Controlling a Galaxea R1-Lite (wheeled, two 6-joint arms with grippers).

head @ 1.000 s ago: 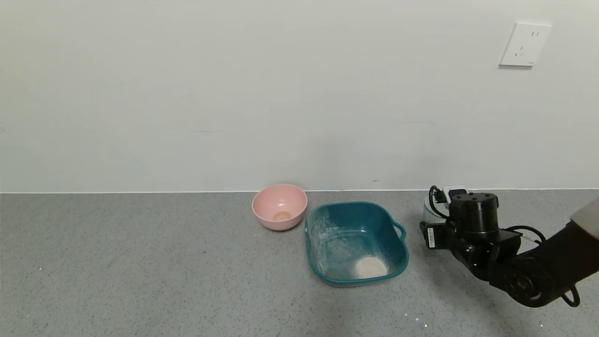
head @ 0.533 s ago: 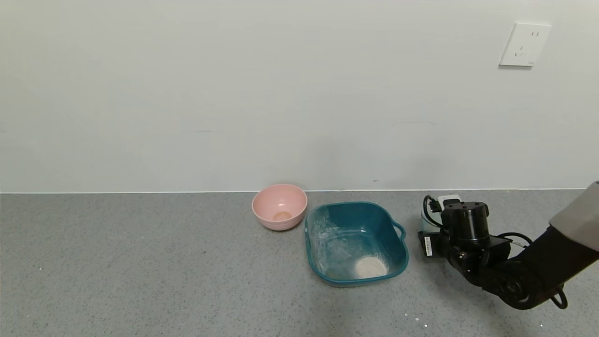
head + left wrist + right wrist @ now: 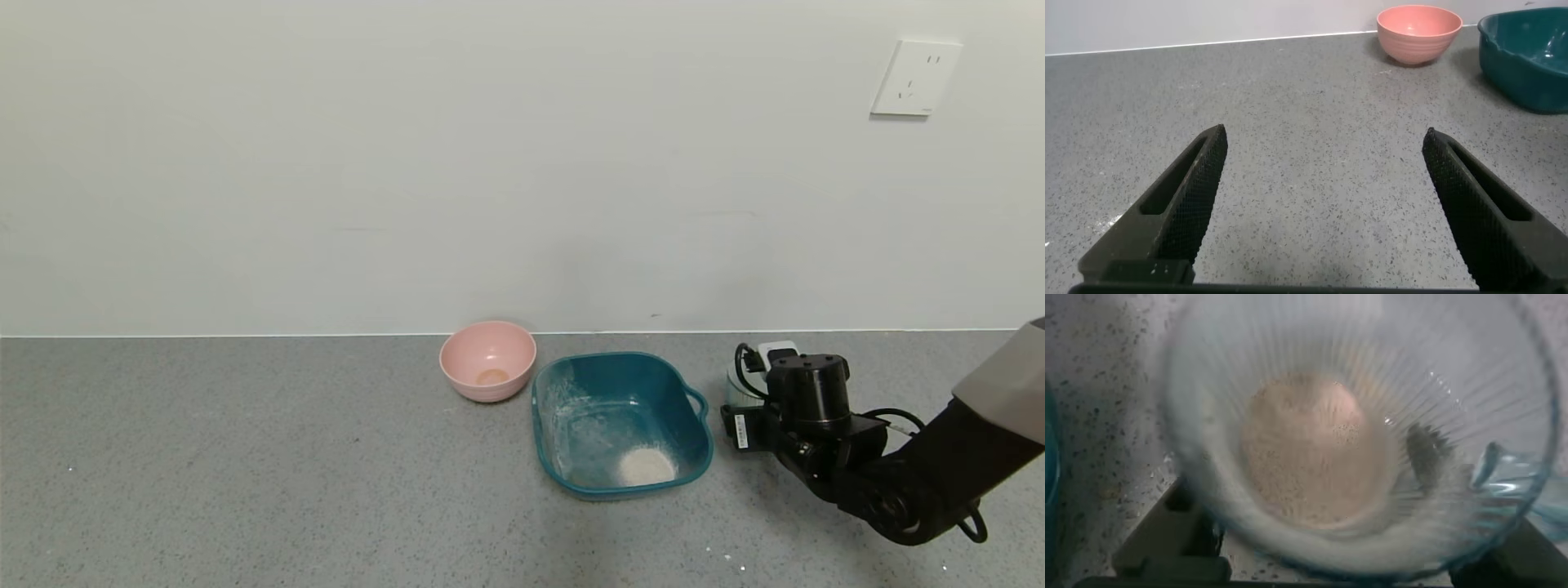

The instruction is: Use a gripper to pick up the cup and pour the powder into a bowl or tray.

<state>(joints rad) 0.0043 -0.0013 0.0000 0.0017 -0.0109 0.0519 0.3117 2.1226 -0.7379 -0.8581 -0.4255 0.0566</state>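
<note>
right gripper (image 3: 747, 400) low beside basin (image 3: 571, 478), releasing cup (image 3: 735, 390).

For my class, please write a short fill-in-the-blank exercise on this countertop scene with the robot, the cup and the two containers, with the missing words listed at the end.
1. The mound of powder lies inside the ______ basin.
2. The round bowl beside the basin is ______ in colour.
3. The cup is at the robot's ______ gripper.
4. The left gripper, above bare countertop, has its fingers ______.

Missing words: teal; pink; right; open
</note>
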